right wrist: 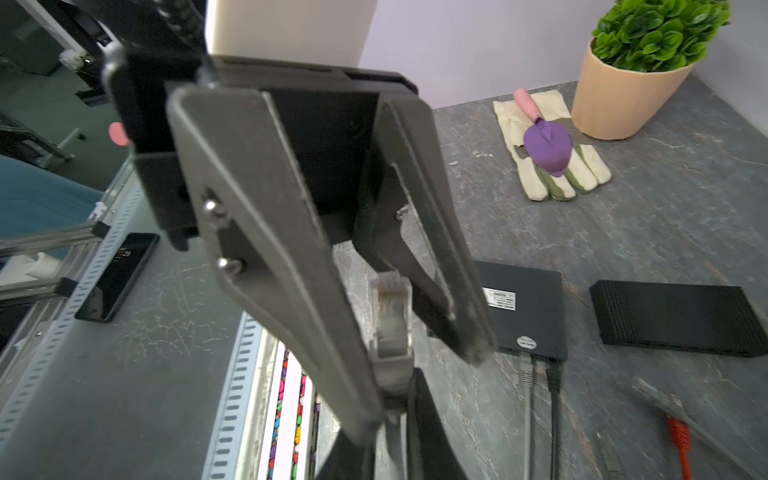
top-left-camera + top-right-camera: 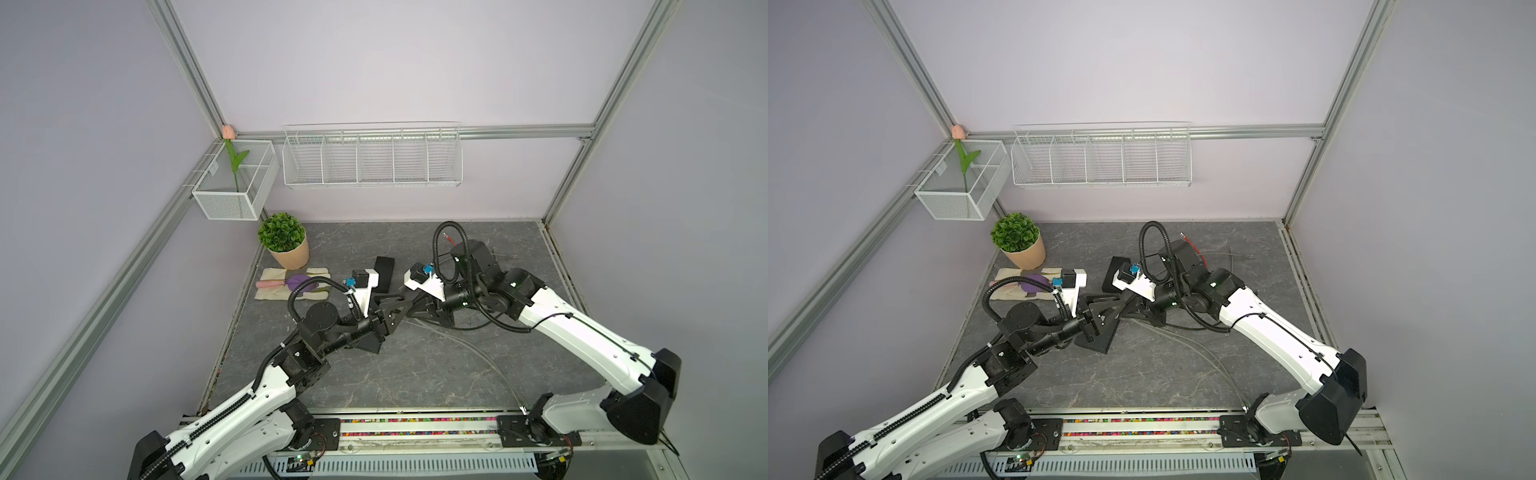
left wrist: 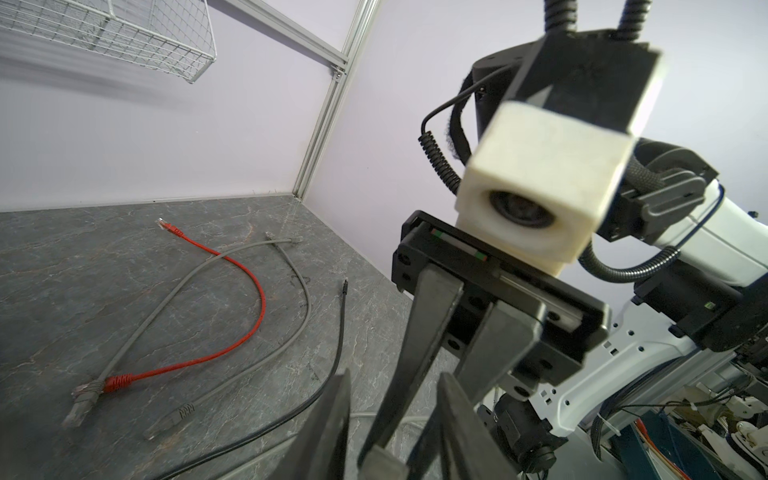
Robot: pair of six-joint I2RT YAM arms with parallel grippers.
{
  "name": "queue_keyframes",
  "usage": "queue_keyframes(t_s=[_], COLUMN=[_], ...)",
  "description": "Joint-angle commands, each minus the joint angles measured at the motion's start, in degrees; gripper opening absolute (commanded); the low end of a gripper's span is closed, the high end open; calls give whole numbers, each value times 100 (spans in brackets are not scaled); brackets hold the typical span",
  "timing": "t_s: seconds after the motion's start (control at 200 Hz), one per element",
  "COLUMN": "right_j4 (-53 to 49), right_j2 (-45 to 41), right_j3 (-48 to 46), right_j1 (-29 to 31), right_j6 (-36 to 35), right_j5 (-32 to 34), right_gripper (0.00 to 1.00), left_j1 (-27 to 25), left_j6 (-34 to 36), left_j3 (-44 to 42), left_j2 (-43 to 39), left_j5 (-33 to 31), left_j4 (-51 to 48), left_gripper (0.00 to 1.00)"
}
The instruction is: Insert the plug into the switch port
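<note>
In the right wrist view a clear plug (image 1: 390, 311) with a grey boot points up from my right gripper (image 1: 395, 399), which is shut on the boot. My left gripper's two grey fingers (image 1: 286, 282) stand apart on either side of the plug. In the left wrist view the left gripper (image 3: 395, 376) is open, and the right gripper's shut fingers (image 3: 419, 332) reach in between its jaws; the plug is hidden there. The black switch (image 1: 528, 303) lies flat beyond the plug, a grey and a black cable plugged into its edge. In both top views the grippers (image 2: 405, 303) (image 2: 1121, 306) meet mid-table.
A second black box (image 1: 673, 320) lies beside the switch. Red (image 3: 253, 291), grey (image 3: 305, 299) and black (image 3: 341, 332) cables sprawl on the table's right side. A glove with a purple trowel (image 1: 546, 145) and a potted plant (image 2: 286, 241) sit at the back left. Wire baskets (image 2: 372, 158) hang on the wall.
</note>
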Motion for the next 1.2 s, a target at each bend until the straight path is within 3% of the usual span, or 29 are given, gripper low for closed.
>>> queue_keyframes(t_s=[0.0,0.28,0.635,0.895,1.1,1.195], right_j4=[-418,-489,-554,-529,-490,-520], right_j2=[93,25,8,11,64,64], right_j3=[181,247,266,319,363,355], right_j1=[-55,-228,-303,-327,-328,-323], right_j6=[-316,-413,-473,-480,-438,-464], right_j5=[-532,-707,-780,-850,-850,-838], right_gripper=[9,9,8,9,15,27], left_j1=[-24,-24,-24,-24,-26,-24], left_j6=[64,84,71,75,58,86], left_j3=[234,199,182,121,116,151], left_j2=[114,26,33,1,-18,-27], left_j5=[166,148,162,176,176,168], left_j4=[179,160,181,225,261,226], left_gripper=[33,26,29,13,0,0])
